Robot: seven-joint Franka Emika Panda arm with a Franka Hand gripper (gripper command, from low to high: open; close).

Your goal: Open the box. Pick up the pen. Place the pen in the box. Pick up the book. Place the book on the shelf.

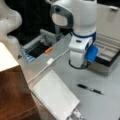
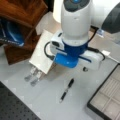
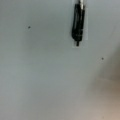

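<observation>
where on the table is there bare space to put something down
Bare grey table lies below the pen, and between the pen and the book. It is crowded around the arm's base, the open box and the grey tray. The gripper is not visible.

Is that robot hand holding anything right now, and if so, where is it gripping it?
Nothing that shows. The pen lies loose on the grey table, the book lies flat, and the box is open. The gripper itself is not in view.

Bare table [image 3: 50,75] around pen [image 3: 78,22]; book [image 1: 55,96], box [image 2: 107,96] well apart
</observation>
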